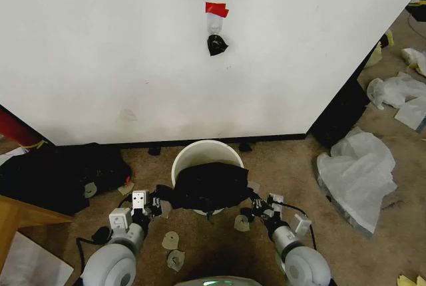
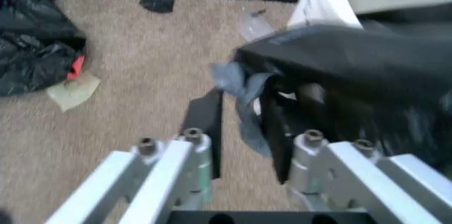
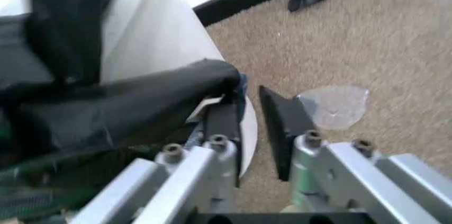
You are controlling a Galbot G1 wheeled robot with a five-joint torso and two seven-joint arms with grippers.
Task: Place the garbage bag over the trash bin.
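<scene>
The left claw [image 1: 158,204] sits at the near left edge of the garbage bag [image 1: 208,186], and the right claw [image 1: 256,204] at its near right edge, the black bag stretched between them over the front half of the trash bin [image 1: 200,153]. From the head view I cannot tell how the fingers stand. The left wrist view is clearer: the left claw [image 2: 247,128] is slightly open, one dark finger [image 2: 206,128] out over bare carpet, the other tucked against the bag's bunched corner [image 2: 339,65]. The right wrist view shows the right claw [image 3: 251,128] parted too, one finger [image 3: 282,123] clear over the carpet, the other pressed against the bag's edge [image 3: 127,102] by the bin's white wall [image 3: 155,33].

The bin stands on the carpet just before a white wall [image 1: 133,46]. Black bags [image 1: 60,173] lie heaped to the left, clear plastic sheets [image 1: 356,166] to the right, and small paper scraps [image 1: 171,239] dot the floor.
</scene>
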